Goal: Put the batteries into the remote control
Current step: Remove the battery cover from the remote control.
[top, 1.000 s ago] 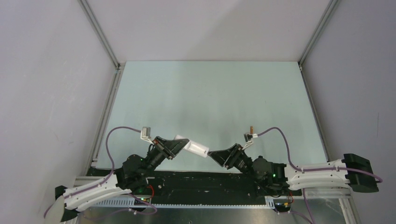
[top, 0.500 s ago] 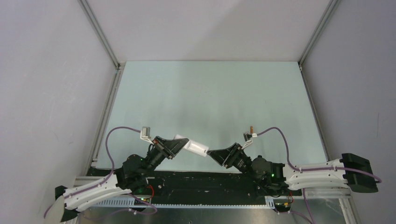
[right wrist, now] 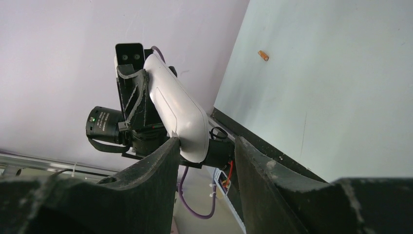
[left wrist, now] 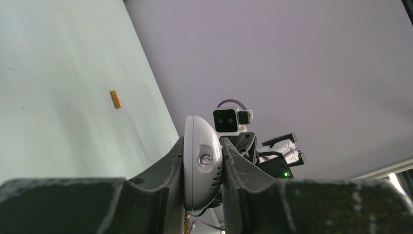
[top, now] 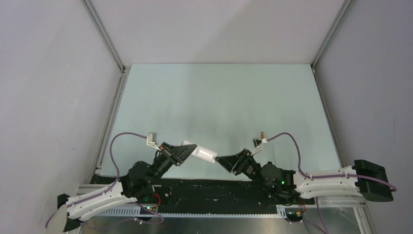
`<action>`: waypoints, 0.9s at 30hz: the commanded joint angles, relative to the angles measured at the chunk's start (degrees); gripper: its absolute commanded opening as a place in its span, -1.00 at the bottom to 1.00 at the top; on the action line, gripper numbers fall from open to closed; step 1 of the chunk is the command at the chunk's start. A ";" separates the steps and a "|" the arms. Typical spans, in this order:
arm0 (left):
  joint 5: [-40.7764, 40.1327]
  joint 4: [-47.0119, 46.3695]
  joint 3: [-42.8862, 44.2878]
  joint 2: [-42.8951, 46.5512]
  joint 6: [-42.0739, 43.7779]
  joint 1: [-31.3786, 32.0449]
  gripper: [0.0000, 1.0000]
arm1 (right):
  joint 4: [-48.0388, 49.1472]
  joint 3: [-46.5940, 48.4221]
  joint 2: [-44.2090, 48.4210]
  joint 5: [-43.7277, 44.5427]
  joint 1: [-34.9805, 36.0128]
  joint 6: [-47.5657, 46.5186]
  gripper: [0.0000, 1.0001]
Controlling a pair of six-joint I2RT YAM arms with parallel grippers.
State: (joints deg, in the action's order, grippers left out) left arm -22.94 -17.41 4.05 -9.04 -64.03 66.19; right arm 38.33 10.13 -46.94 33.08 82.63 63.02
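Note:
My left gripper (top: 187, 151) is shut on the white remote control (top: 203, 154) and holds it above the table's near edge. In the left wrist view (left wrist: 203, 161) the remote (left wrist: 199, 161) stands edge-on between the jaws. My right gripper (top: 218, 161) is open, its tips at the remote's free end. In the right wrist view (right wrist: 207, 151) the remote's rounded end (right wrist: 187, 124) sits against the left finger (right wrist: 160, 165), with a gap to the other finger. One orange battery (top: 262, 133) lies on the table by the right wrist. A battery shows in each wrist view (left wrist: 115, 99) (right wrist: 263, 55).
The pale green table (top: 219, 102) is walled by grey panels with metal rails (top: 104, 34) at the corners. A black strip (top: 209, 187) runs along the near edge by the arm bases. Purple cables (top: 292, 146) loop from both wrists.
My right arm has crept slightly left, bringing its open jaws closer onto the remote's end. The left gripper and remote have stayed put.

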 commanded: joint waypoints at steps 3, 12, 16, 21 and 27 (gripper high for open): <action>1.30 -3.59 0.96 -0.61 -0.74 0.10 -1.00 | 1.30 1.24 -0.61 0.23 -0.53 0.28 0.00; 1.31 -3.88 0.83 -0.85 -0.83 0.10 -1.00 | 1.47 1.21 -0.68 0.06 -0.88 0.31 0.01; 1.40 -3.91 0.79 -0.80 -0.84 0.10 -1.00 | 1.86 1.21 -0.84 0.00 -1.07 0.14 0.01; 1.35 -4.00 0.73 -0.84 -0.94 0.08 -1.00 | 2.42 1.21 -0.96 -0.30 -1.30 -0.03 0.05; 1.45 -4.00 0.59 -0.95 -0.98 0.08 -1.00 | 2.84 1.32 -0.58 -0.38 -1.43 -0.60 0.10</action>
State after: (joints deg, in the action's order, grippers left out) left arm -22.79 -18.24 4.05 -9.74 -64.07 66.19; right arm 38.94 10.13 -47.35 31.99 81.73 62.96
